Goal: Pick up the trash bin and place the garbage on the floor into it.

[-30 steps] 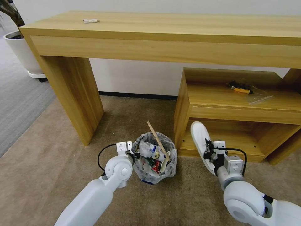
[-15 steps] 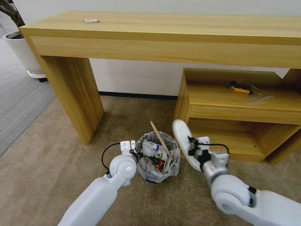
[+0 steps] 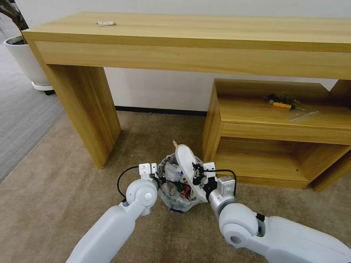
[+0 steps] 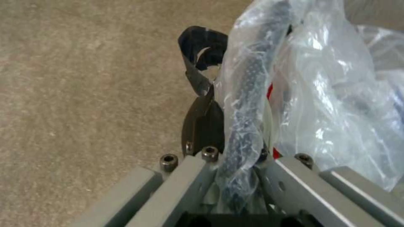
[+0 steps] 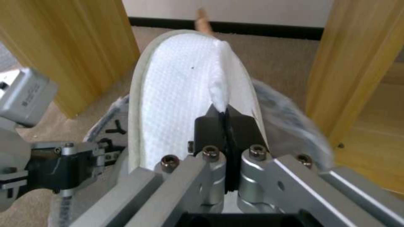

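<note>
- The bin [image 3: 179, 184] is seen standing on the floor [image 3: 153, 138], between the two arms, just near of the low shelf unit [image 3: 278, 128] under the desk [image 3: 190, 33].
- The bin's left rim, bag [image 4: 320, 94] and all, is pinched by the left end effector [image 3: 158, 179]; in the left wrist view the jaws are closed tightly on the crinkled plastic and the dark rim.
- A white slipper [image 3: 188, 164] is clamped by the right end effector [image 3: 196, 174], whose fingers [image 5: 210, 126] are shut on the edge of the upper, as the right wrist view shows.
- The slipper is held tilted over the bin's right side, its toe pointing far and up, its heel low over the opening.
- A stick [image 5: 202, 19] pokes out behind the toe; the bin already looks well filled with other litter.
- For a clean drop, it is judged that the slipper should be brought lower and centred over the opening before the fingers are opened, since it is longer than the opening is wide.
- The heel should go in first, clear of the stick, so that it is not caught on the rim.
- The bin should be kept steady by the left end effector so that it is not tipped.
</note>
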### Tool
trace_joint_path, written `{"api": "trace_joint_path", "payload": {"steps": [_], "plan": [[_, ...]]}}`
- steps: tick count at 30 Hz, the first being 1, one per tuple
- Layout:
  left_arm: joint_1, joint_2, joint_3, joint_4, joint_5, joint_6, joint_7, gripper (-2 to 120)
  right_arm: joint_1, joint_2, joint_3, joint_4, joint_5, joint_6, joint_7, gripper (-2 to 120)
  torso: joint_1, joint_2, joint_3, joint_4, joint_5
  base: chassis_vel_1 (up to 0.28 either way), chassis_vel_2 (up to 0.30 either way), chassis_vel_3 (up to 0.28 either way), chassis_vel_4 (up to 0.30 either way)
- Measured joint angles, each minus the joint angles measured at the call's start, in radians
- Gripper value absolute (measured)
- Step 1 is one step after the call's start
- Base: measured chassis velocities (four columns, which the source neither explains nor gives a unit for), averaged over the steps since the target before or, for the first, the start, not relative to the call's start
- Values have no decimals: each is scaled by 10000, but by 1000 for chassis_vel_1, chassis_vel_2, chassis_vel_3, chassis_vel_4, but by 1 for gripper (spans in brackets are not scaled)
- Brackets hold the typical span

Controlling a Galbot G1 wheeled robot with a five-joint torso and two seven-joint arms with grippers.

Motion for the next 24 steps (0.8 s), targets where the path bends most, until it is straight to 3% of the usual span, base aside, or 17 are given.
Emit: {"api": "trace_joint_path", "payload": {"steps": [10, 20, 24], "plan": [[128, 38, 76, -436, -120, 16, -85, 0, -95, 407, -195, -540, -206, 145, -170, 0, 0, 1, -1, 0, 2, 0, 0, 0, 0], [170, 111, -60, -356, -110, 16, -52, 0, -453, 496, -131, -681, -368, 159, -165, 0, 0, 3, -2, -1, 2, 0, 0, 0, 0], [169, 108, -98, -186, -46, 6, -14, 0, -495, 538, -53, -652, -372, 158, -136, 12, 0, 3, -2, 1, 2, 0, 0, 0, 0]]}}
